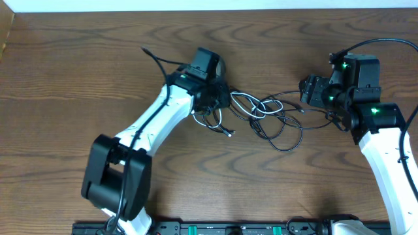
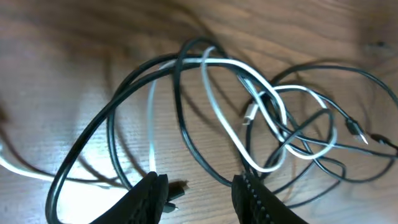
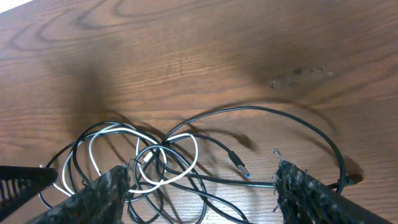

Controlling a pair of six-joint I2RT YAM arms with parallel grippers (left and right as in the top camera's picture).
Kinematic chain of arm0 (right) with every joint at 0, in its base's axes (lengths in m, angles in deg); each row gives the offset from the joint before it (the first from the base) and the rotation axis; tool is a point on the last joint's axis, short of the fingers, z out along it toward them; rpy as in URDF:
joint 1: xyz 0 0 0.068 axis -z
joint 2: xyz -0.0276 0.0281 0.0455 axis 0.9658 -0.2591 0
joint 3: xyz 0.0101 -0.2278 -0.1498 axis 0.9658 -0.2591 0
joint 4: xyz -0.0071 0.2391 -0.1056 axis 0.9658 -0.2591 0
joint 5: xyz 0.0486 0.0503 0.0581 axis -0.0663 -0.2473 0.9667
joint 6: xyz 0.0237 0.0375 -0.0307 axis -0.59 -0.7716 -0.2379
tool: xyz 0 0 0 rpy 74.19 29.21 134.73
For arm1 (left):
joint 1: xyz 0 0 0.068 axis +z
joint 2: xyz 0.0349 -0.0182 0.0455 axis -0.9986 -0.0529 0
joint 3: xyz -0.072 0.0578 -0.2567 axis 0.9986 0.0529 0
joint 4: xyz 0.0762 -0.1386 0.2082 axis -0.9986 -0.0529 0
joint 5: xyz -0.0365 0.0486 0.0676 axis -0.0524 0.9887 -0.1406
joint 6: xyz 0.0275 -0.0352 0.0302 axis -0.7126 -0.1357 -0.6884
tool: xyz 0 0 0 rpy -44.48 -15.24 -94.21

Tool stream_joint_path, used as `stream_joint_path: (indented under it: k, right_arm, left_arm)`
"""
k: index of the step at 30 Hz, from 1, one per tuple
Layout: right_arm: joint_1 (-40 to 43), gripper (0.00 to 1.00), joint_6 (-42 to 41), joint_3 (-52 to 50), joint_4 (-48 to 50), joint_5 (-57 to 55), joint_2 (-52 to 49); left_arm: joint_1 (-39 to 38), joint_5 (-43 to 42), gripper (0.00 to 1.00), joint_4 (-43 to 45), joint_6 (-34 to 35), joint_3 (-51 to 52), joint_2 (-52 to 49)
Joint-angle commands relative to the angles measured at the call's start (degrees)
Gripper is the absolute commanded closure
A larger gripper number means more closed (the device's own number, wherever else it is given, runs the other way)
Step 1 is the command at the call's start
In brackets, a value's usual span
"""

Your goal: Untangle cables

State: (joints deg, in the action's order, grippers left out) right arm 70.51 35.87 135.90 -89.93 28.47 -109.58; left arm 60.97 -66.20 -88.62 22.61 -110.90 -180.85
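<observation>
The cables lie tangled on the wood table between my two arms: black cables loop around one thinner white cable. My left gripper hangs over the tangle's left end. In the left wrist view its jaws stand apart over the cables. The white cable runs down beside the left finger, and a small plug lies next to it. My right gripper is at the tangle's right end. Its jaws are wide apart above the black loops, and a black plug lies between them.
A thicker black wire of the left arm trails behind it. One black loop sweeps out to the right toward the right finger. The table's far edge runs along the top.
</observation>
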Motion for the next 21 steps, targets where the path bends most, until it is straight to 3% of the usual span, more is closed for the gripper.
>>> stream_joint_path:
  k: [1, 14, 21]
  right_arm:
    - [-0.35, 0.27, 0.00, 1.14, -0.11, -0.66, -0.02]
    - [-0.35, 0.27, 0.02, 1.14, -0.22, -0.68, -0.02]
    - [-0.35, 0.27, 0.02, 1.14, -0.50, -0.68, -0.02]
  left_arm:
    - [-0.63, 4.76, 0.61, -1.07, 5.42, -0.50, 0.04]
    - [-5.33, 10.71, 0.62, -1.95, 11.30, -0.50, -2.58]
    - [-5.33, 10.67, 0.62, 3.52, 12.79, -0.50, -7.26]
